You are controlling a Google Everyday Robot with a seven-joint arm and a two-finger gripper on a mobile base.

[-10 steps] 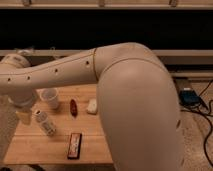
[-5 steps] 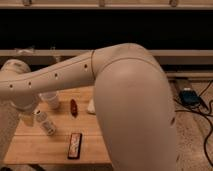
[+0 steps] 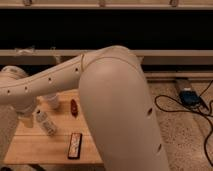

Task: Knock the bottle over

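The bottle (image 3: 45,123), small and whitish with a round cap and a speckled dark label, stands on the wooden table (image 3: 40,147) at the left, leaning a little. My gripper (image 3: 26,114) is at the far left end of the big white arm (image 3: 115,100), just left of the bottle and close to its cap. I cannot tell whether it touches the bottle. The arm covers the middle and right of the table.
A translucent white cup (image 3: 52,102) stands behind the bottle. A small red object (image 3: 74,107) lies right of the cup. A dark flat rectangular object (image 3: 75,145) lies near the table's front edge. Cables and a blue box (image 3: 189,96) lie on the floor at the right.
The arm has swung further over the table and now hides the white rounded block. The gripper end has come lower and nearer to the bottle. The bottle stays in its place.
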